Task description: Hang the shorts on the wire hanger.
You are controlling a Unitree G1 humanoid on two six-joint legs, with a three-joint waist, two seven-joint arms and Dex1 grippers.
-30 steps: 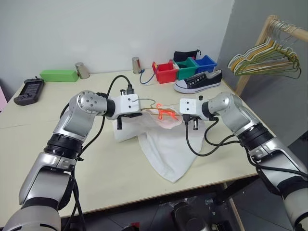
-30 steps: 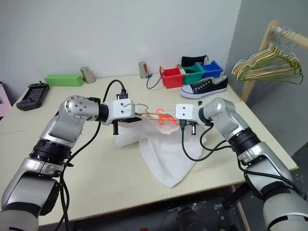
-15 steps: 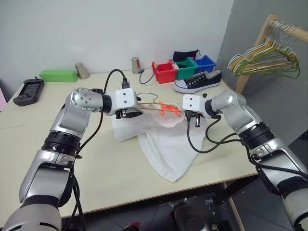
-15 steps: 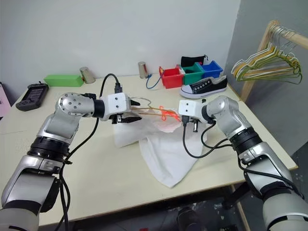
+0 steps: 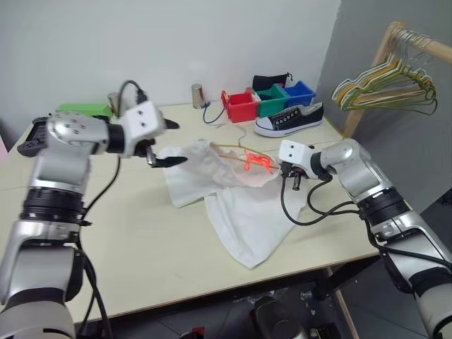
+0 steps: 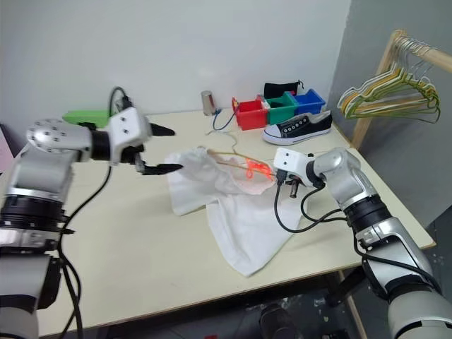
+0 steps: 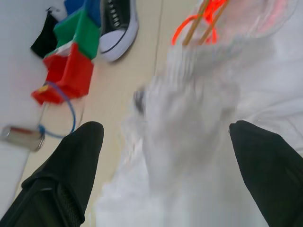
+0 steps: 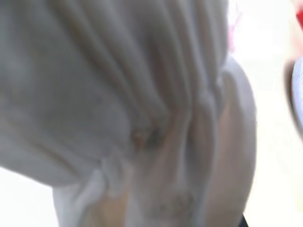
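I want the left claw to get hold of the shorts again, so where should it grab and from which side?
Probably the gathered waistband edge of the shorts, its raised end nearest the open left claw. Come in from the robot's left, fingers straddling the bunched hem. That fold stands up off the table, while the wire hanger and right claw occupy the other end.

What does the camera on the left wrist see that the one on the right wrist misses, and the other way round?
Left wrist camera: its own open pincer over the table, plus a sneaker, a red bin, a green bin, a blue cable, the tan wire hanger and an orange drawstring. Right wrist camera: a very close look at the gathered folds of the shorts. Both: the white cloth of the shorts.
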